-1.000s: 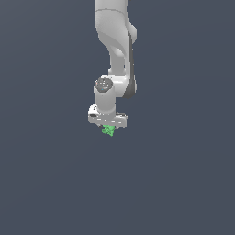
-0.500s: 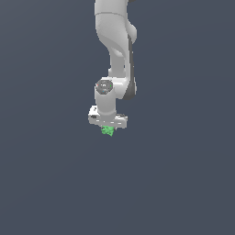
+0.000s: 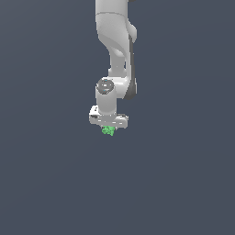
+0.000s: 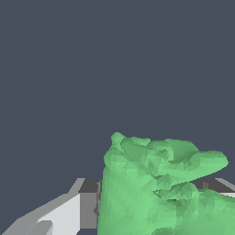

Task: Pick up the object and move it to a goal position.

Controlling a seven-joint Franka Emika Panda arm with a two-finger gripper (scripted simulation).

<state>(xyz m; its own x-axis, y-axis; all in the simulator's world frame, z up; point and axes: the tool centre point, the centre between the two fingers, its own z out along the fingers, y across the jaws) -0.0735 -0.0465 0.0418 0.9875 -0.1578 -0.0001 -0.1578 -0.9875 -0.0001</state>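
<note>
1. In the exterior view the white arm comes down from the top edge of the picture, with its wrist pointing straight down against a plain dark grey-blue background

2. The claw sits at the lower end of the arm, under the wide white hand block, and its fingers are almost wholly hidden in this view by the block and by what lies between them

3. The object, a small bright green jagged lump, hangs directly beneath the hand block, touching its underside, a little toward the exterior view's left of the block's middle

4. The object is far smaller than the claw's hand block, and only its lower part pokes out below the white body

5. In the wrist view the object fills the near part of the picture as a lumpy faceted green mass with blunt lobes sticking out to one side

6. One white and grey finger shows just beside the object, its dark inner pad right against the green surface; on the other side only a sliver of pale finger shows behind the lobes

7. The claw is held wide around the object, gripping it between the two fingers, with no gap seen between pad and lump

8. No surface shows under the object in either view, so it appears held in the air, with only the flat dark background around it
</note>
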